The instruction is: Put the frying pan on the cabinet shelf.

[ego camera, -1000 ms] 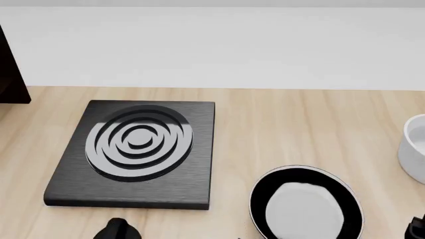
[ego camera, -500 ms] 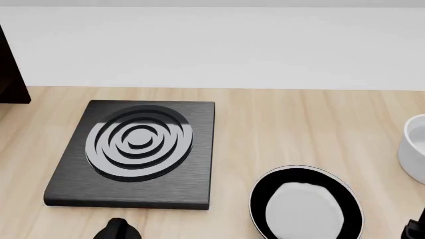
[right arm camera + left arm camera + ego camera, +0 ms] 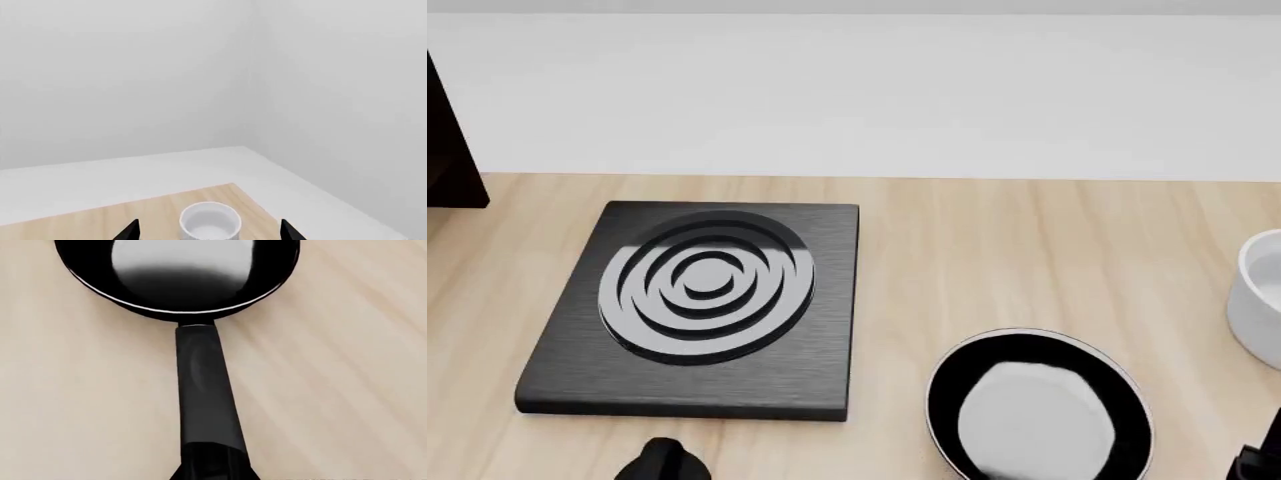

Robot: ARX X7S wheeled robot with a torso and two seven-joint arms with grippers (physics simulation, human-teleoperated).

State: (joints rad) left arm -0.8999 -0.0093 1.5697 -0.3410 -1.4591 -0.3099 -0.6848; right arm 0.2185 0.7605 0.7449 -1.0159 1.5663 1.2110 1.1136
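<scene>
The frying pan point(image 3: 1038, 412), glossy black with a thin pale rim and a pale sheen inside, lies on the wooden table near the front right. Its bowl point(image 3: 177, 275) fills one end of the left wrist view, and the black handle point(image 3: 203, 390) runs straight into my left gripper point(image 3: 215, 467), which is shut around the handle's end; the separate fingers do not show. My right gripper point(image 3: 210, 232) is open, its two dark tips wide apart, facing a white bowl. A dark edge of the cabinet shelf point(image 3: 447, 140) shows at the far left.
A black square burner plate point(image 3: 701, 305) with concentric rings lies left of the pan. The white round bowl point(image 3: 1261, 285) stands at the table's right edge, also the bowl point(image 3: 210, 225) in the right wrist view. A pale wall runs behind the table.
The pan has shifted slightly left and away from me. The right arm's dark tip at the lower right has moved a little.
</scene>
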